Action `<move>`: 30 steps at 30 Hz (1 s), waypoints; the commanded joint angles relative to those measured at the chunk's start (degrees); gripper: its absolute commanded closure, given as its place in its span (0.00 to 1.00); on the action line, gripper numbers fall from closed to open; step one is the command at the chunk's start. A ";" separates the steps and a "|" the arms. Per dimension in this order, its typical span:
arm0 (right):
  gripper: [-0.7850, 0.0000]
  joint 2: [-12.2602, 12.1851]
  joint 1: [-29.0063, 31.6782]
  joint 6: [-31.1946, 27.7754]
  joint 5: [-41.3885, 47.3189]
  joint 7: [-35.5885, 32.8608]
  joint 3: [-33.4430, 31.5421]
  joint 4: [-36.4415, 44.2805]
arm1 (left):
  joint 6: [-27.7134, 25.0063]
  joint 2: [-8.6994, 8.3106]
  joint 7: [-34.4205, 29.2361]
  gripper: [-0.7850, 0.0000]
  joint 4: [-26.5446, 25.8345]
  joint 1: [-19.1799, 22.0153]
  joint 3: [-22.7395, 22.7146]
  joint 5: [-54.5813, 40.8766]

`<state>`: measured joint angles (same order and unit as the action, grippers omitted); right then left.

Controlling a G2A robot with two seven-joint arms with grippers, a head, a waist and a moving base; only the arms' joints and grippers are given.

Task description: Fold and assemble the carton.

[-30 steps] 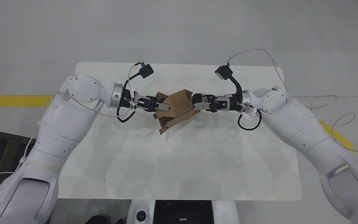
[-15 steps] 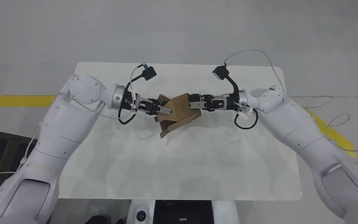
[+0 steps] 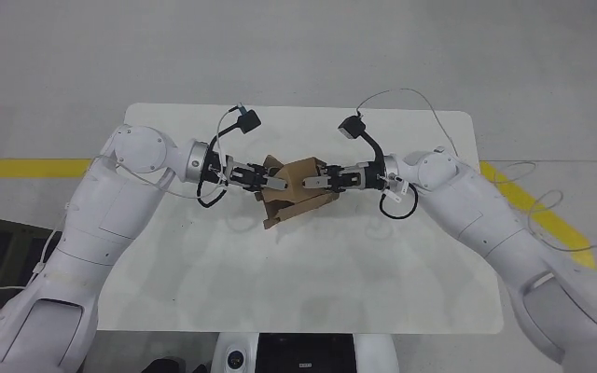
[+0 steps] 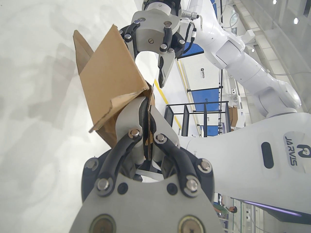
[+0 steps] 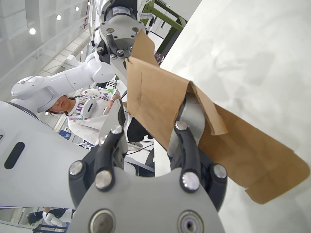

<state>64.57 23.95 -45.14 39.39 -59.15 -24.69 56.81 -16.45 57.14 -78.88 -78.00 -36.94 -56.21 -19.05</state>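
A white table (image 3: 373,280) with rounded corners is seen beneath the left gripper (image 3: 273,181) and the right gripper (image 3: 319,179), spreading well beyond both. Grey floor (image 3: 298,47) is seen around it. A yellow line (image 3: 37,168) is painted on the floor well outward of the left gripper, and another stretch (image 3: 564,231) outward of the right one. Blue panels (image 4: 206,98) on a dark rack (image 4: 184,120) are seen far beyond the left gripper, and a green frame (image 5: 170,13) far beyond the right gripper.
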 commanded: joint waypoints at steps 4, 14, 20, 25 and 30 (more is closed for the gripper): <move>0.56 0.08 -0.17 1.01 1.37 -1.01 -0.84 -0.56 | 0.11 -0.12 -0.24 1.00 0.20 -0.23 -0.25 0.09; 0.85 -0.44 -0.28 2.90 0.54 -2.91 -1.56 0.10 | 0.41 -0.24 -0.48 1.00 -0.18 -0.60 -0.46 0.04; 1.00 -0.57 -0.22 3.47 0.67 -3.48 -1.75 0.71 | 0.57 -0.28 -0.53 1.00 -0.26 -0.68 -0.51 0.04; 1.00 -0.59 -0.16 3.67 0.74 -3.68 -1.90 0.97 | 0.65 -0.31 -0.43 1.00 -0.27 -0.75 -0.58 -0.06; 1.00 -0.56 0.07 3.43 0.89 -3.44 -2.22 0.62 | 0.78 -0.29 -0.33 0.00 -0.43 -0.78 -0.76 -0.96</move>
<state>63.98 23.95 -41.57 40.27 -62.72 -26.82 57.55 -15.72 56.83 -79.25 -78.38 -37.69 -56.91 -19.60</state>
